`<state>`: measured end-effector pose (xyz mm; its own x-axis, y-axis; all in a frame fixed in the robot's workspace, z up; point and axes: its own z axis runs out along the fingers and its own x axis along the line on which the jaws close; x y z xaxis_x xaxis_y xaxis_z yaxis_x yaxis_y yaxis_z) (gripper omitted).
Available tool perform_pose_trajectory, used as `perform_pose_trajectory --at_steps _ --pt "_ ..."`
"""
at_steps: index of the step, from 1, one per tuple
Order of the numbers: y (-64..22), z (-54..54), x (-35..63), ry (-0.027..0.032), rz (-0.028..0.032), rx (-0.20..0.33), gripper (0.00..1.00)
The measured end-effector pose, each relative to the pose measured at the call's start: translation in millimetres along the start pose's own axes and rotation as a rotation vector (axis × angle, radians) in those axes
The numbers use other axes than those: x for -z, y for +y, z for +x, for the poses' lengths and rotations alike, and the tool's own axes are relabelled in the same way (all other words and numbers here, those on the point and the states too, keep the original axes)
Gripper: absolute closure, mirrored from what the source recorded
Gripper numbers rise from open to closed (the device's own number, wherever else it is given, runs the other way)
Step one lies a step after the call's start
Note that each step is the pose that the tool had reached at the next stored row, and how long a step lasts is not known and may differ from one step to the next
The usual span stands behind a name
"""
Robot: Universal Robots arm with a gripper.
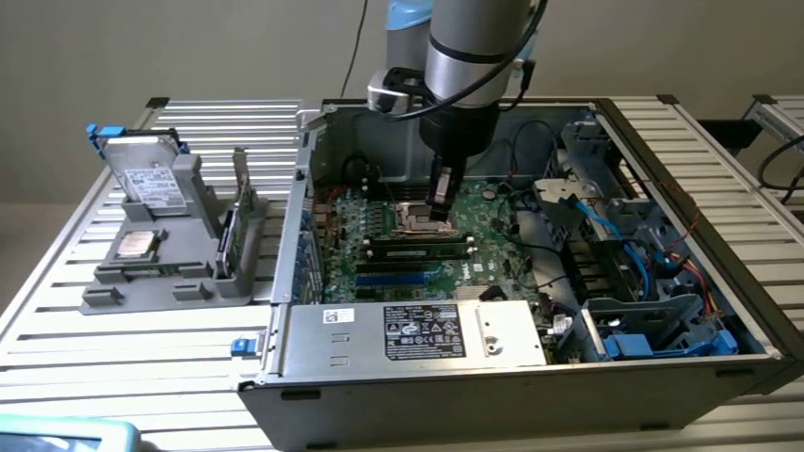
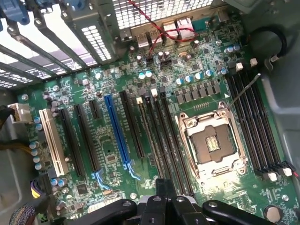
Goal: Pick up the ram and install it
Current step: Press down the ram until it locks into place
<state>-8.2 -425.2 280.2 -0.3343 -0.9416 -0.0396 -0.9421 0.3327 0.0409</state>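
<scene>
I have the end effector [image 1: 442,200] closed and empty above the CPU socket [image 1: 421,218], with the ram [image 1: 420,251] seated just beside it, long axis across the motherboard [image 1: 490,268].

Open top of PC case [image 1: 703,179] gives access to motherboard [image 1: 415,231]; cable bundle [image 1: 628,245] crowds exterior view's right; arm [image 1: 472,66] blocks centre above CPU socket [image 2: 212,145].
</scene>
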Motion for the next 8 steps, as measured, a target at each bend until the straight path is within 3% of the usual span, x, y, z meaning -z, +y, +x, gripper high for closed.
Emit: perform_pose_trajectory --at_steps 8 --pt "0.1 0.0 1.1 -0.0051 0.0049 -0.124 0.89"
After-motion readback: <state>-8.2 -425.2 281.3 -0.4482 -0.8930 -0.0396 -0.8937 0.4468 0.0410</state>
